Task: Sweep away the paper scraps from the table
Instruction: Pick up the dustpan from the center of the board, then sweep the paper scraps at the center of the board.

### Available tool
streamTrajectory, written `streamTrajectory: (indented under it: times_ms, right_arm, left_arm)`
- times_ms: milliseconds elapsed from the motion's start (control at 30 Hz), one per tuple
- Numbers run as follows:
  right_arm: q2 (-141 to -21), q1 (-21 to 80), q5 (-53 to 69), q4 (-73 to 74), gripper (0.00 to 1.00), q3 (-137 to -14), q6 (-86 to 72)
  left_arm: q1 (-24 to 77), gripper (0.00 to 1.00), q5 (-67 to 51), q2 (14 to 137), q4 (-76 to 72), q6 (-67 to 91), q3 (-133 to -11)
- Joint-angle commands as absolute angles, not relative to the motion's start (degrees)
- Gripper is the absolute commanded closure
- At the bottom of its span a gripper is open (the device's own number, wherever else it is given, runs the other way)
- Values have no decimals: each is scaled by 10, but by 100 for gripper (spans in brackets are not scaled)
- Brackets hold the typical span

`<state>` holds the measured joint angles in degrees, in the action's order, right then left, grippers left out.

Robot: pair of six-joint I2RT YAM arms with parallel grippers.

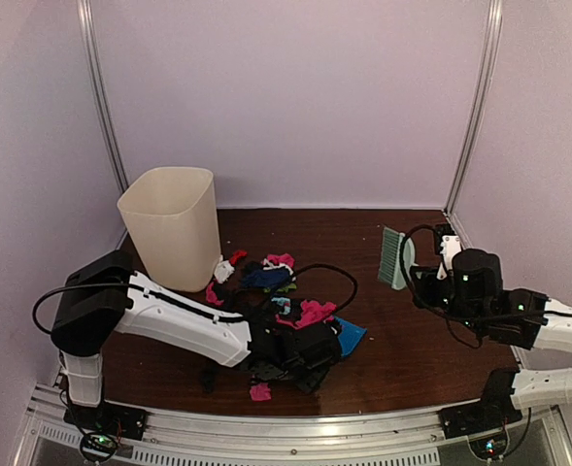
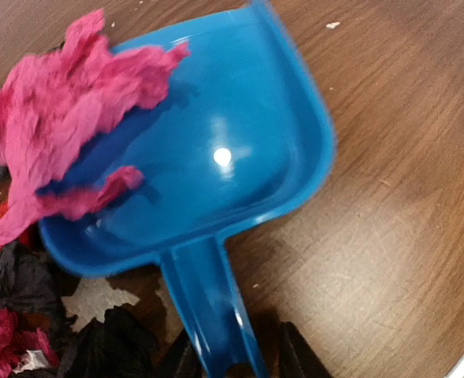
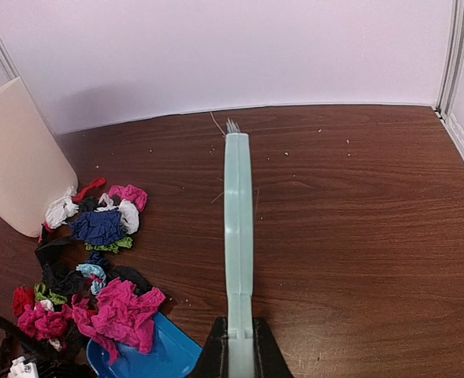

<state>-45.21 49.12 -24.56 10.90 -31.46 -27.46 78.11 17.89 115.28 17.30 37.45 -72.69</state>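
The paper scraps (image 1: 271,277) lie in a loose pile on the brown table (image 1: 412,340), from the bin's foot toward the front; one pink scrap (image 1: 260,392) lies apart near the rail. My left gripper (image 2: 239,366) is closing on the handle of the blue dustpan (image 2: 216,157), which rests on the table with a pink scrap (image 2: 58,102) lying over its mouth. My right gripper (image 3: 238,354) is shut on the handle of the pale green brush (image 3: 237,220), held above the table right of the pile. The dustpan (image 3: 149,354) and scraps (image 3: 98,228) also show in the right wrist view.
A tall cream bin (image 1: 172,226) stands at the back left, beside the scraps. White walls with metal posts (image 1: 472,107) close in the back and sides. A silver rail (image 1: 295,427) runs along the front edge.
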Motion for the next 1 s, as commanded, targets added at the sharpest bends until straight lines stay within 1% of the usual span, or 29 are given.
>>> streamTrajectory:
  times_ms: [0, 33, 100, 367, 700, 967]
  right_arm:
    - [-439, 489, -266, 113, 100, -313, -277]
    - [-437, 489, -267, 115, 100, -314, -277]
    - [-433, 489, -269, 118, 100, -314, -276]
    - [-423, 488, -271, 124, 100, -321, -276]
    - [-396, 489, -263, 114, 100, -347, -277]
    - [-392, 488, -223, 101, 100, -371, -264]
  left_arm:
    - [781, 78, 207, 1168, 174, 379, -750]
    - [781, 82, 211, 1169, 176, 379, -754]
    - [781, 86, 224, 1171, 184, 379, -763]
    - [779, 86, 214, 1163, 229, 347, -805]
    - [747, 86, 60, 1068, 162, 308, -748]
    - [728, 86, 126, 986, 197, 302, -726]
